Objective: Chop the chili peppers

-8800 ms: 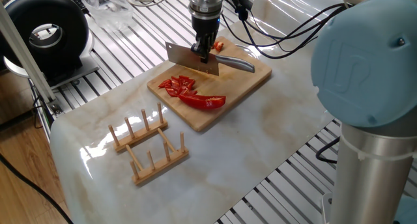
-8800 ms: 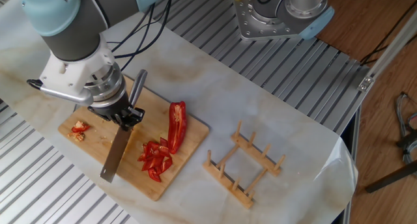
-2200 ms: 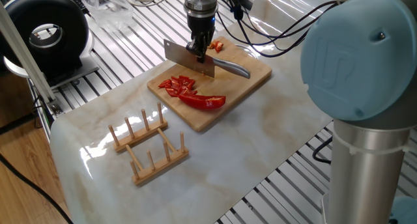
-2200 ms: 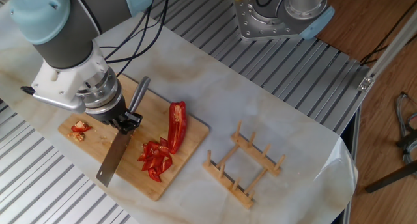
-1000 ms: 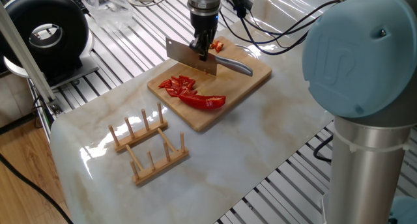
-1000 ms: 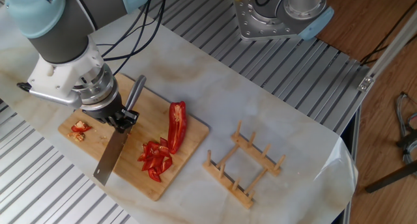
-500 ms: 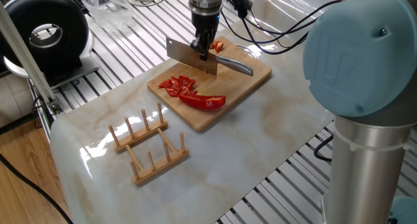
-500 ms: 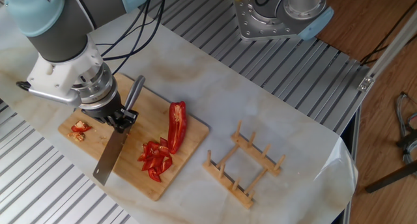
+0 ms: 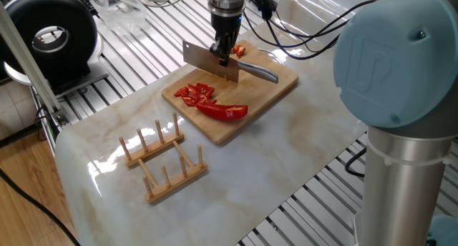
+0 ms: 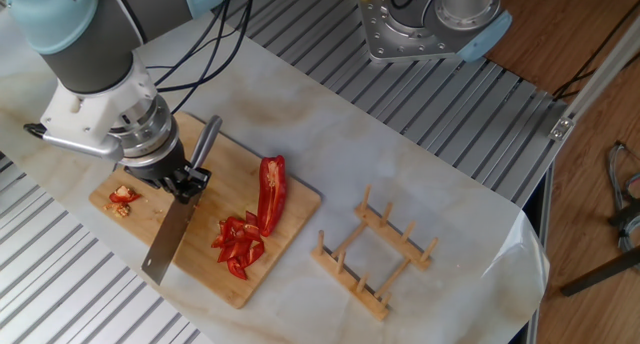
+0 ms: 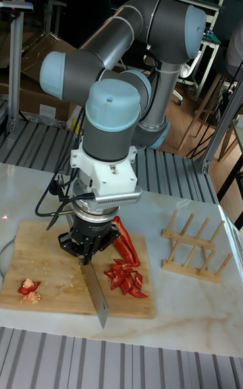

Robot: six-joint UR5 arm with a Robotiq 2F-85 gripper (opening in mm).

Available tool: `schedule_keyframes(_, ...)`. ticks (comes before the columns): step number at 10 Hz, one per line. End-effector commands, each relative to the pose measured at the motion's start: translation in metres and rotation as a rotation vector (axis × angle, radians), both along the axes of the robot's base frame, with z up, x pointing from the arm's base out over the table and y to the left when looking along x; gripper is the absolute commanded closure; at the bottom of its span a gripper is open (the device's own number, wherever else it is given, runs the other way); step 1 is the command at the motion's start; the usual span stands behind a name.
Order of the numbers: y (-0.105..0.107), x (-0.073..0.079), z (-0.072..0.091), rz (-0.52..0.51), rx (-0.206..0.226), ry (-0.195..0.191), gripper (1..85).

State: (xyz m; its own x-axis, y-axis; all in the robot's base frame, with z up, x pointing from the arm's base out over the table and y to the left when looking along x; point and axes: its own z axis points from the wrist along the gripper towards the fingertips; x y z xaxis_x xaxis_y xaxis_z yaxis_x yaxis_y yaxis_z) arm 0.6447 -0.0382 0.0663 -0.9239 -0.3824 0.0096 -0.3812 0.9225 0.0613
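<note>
Hand clamped on knife above cutting board, marble tabletop on slatted metal frame, chili peppers beside blade, fingertips obscured.

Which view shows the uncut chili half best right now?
The other fixed view: the uncut chili half lies fully visible from above. One fixed view shows it low, foreshortened. In the tall fixed view, the arm partly hides it.

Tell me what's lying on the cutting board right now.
On the cutting board: one long chili half, chopped chili bits, and small scraps. The gripper holds the knife over it.
</note>
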Motion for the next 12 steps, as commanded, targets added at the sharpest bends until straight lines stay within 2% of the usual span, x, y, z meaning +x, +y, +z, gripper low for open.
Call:
schedule_keyframes(1, 0.0011, 0.0016, 0.0015, -0.004, 0.008, -0.005, 84.3)
schedule_keyframes(12, -0.0087, 0.0024, 0.0005, 0.014, -0.005, -0.009, 84.3)
